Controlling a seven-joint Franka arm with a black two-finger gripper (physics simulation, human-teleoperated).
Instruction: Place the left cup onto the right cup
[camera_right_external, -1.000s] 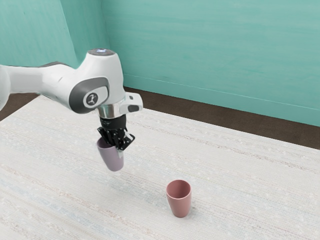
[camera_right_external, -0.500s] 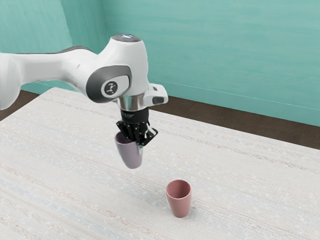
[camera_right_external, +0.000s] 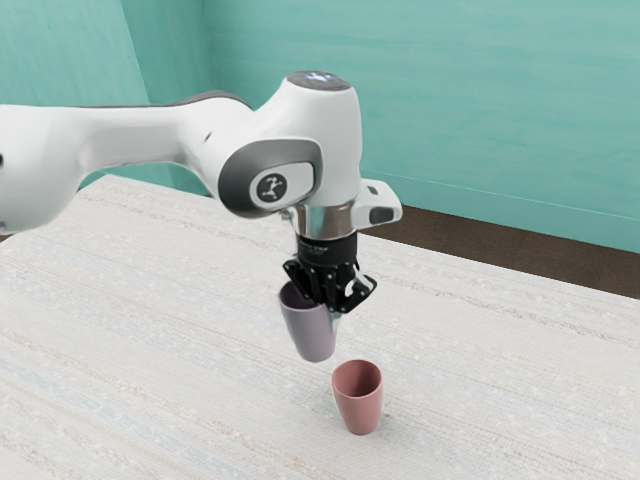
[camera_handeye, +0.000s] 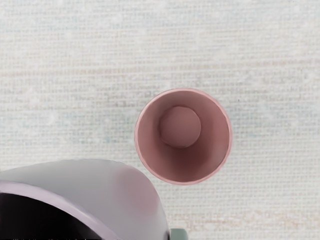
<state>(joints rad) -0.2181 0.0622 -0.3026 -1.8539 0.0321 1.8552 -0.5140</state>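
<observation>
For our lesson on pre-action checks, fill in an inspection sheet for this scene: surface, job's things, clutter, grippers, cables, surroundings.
Surface: pale woven-textured tabletop.
Job's things: smooth lilac tapered cup held tilted in the air, above and toward the exterior view's left of the upright pink tapered cup on the table; not touching.
Clutter: nothing seen.
Grippers: black two-finger gripper, fingers shut on the lilac cup's rim.
Cables: nothing seen.
Surroundings: teal wall, dark brown floor.
</observation>
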